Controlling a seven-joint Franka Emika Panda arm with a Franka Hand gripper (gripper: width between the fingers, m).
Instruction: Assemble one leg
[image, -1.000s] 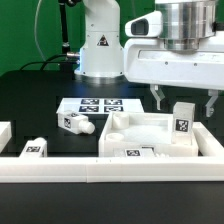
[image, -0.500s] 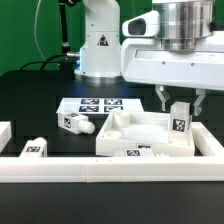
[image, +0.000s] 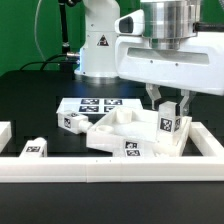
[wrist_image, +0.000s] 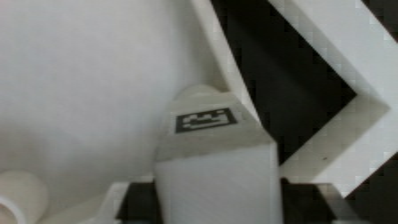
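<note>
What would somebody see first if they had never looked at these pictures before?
First, the big white robot gripper coming down at the exterior view's right, its fingers on either side of a tagged leg standing on the white panel. Next, another leg lying by the marker board, and one more leg at the exterior view's left.

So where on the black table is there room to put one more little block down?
The widest bare stretch lies toward the exterior view's left, between the marker board and the table's edge. A smaller patch sits between the loose leg and the block by the white rail. It is crowded around the panel, under the gripper.
</note>
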